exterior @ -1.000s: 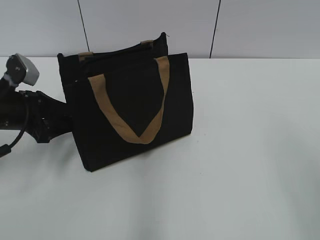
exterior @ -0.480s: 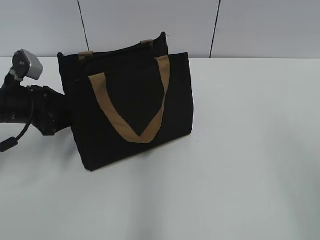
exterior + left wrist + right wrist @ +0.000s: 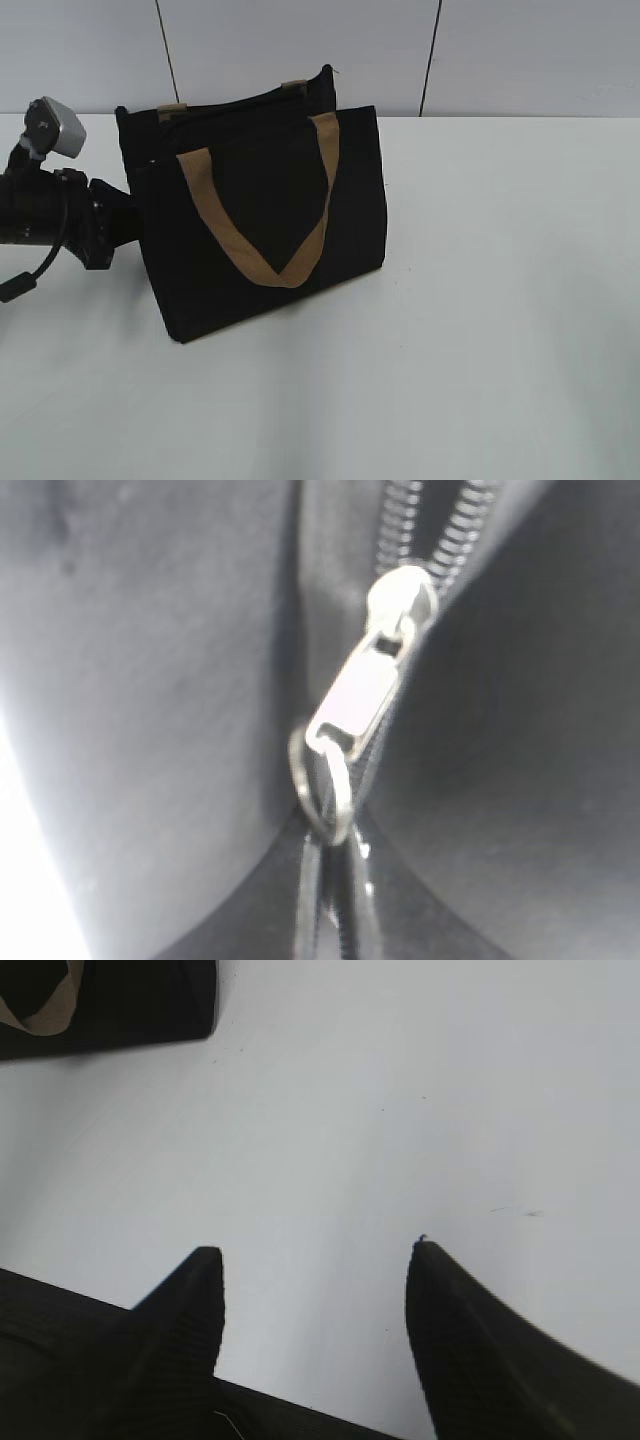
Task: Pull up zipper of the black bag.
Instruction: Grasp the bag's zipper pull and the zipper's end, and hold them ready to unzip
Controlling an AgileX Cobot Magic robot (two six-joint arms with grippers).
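I am working the left arm in against the left end of the black bag [image 3: 265, 215], which is standing upright on the white surface [image 3: 480, 330] near its back edge, tan handle [image 3: 265, 225] facing the camera. The left wrist view is filling with the zipper [image 3: 375, 695]: silvery slider, flat tab and small ring, teeth parted beyond it. The left gripper itself is closing and nearly clenched. I am judging the ring the best purchase for pulling straight along the teeth so the bag does not tip. The right gripper [image 3: 312, 1252] is hanging released over bare surface, well apart from the bag, with plenty of room there to steady it.
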